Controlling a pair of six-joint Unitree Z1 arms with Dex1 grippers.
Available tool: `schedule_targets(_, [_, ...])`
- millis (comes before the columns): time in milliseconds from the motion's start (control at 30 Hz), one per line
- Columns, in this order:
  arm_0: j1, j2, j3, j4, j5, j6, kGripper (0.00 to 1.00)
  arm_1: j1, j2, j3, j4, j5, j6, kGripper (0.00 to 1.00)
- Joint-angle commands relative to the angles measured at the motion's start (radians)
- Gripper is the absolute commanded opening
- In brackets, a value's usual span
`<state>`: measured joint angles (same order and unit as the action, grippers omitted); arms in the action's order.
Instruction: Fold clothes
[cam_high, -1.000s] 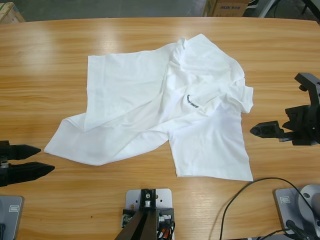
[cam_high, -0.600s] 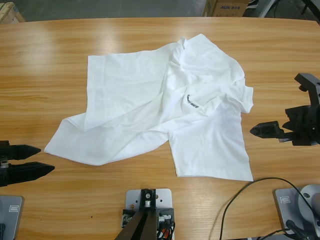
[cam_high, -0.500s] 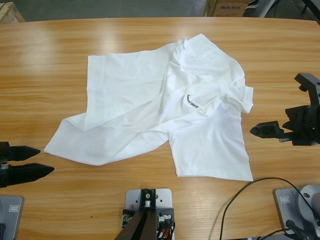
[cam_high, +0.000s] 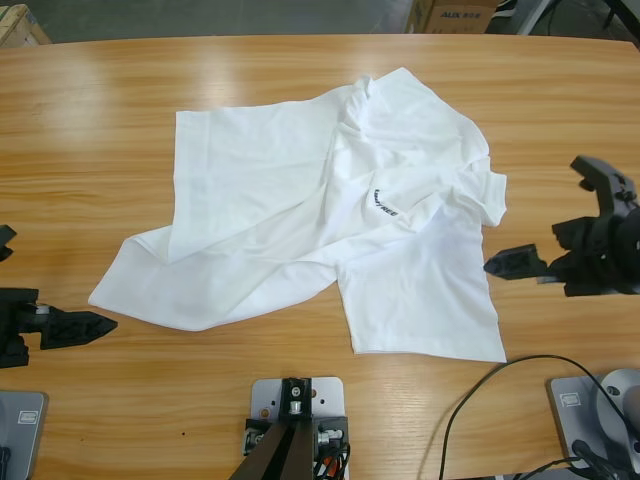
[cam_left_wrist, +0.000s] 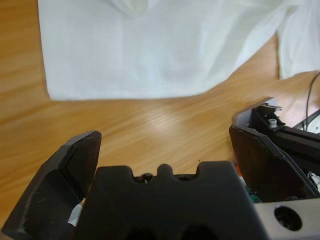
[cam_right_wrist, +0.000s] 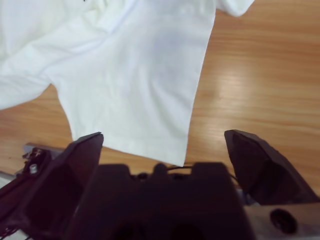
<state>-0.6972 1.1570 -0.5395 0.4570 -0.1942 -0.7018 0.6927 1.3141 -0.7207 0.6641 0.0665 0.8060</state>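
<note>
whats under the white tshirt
Only the wooden table shows around the T-shirt. It lies crumpled with parts folded over itself; anything beneath the cloth is covered.

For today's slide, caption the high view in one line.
Crumpled white T-shirt lies unfolded on the wooden table, left gripper and right gripper open either side, neither touching it.

Robot lab or workshop, long wooden table (cam_high: 100, 120), cardboard box (cam_high: 455, 14) behind

White short-sleeved T-shirt (cam_high: 320, 215), crumpled and partly folded over itself, spread near the middle of the tabletop (cam_high: 90, 120). Dark lettering (cam_high: 383, 205) facing up on the chest. Lowest corner close to the near edge, right of centre.
</note>
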Motion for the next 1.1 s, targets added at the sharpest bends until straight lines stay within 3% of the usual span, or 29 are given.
schedule_targets(33, [-0.050, 0.098, 0.032, 0.031, 0.018, -0.146, 1.000, 0.139, 0.123, 0.029, -0.016, 0.011, 0.131, 1.000])
schedule_targets(267, [-0.071, 0.104, 0.050, 0.030, 0.097, -0.254, 1.000, 0.139, 0.093, 0.043, -0.033, -0.001, 0.149, 1.000])
schedule_targets(500, [-0.068, 0.226, 0.029, 0.008, 0.161, -0.372, 0.997, 0.139, 0.066, 0.051, -0.038, 0.001, 0.153, 1.000])
schedule_targets(600, [0.020, 0.200, 0.044, -0.013, 0.158, -0.378, 0.880, 0.139, 0.067, 0.059, -0.052, 0.002, 0.152, 1.000])
schedule_targets(733, [0.132, 0.161, 0.089, -0.103, 0.120, -0.346, 0.830, 0.139, 0.068, 0.061, -0.060, 0.002, 0.149, 1.000])
schedule_targets(1100, [0.139, 0.273, 0.091, -0.157, 0.065, -0.322, 0.830, 0.139, 0.076, 0.070, -0.078, -0.001, 0.147, 1.000])
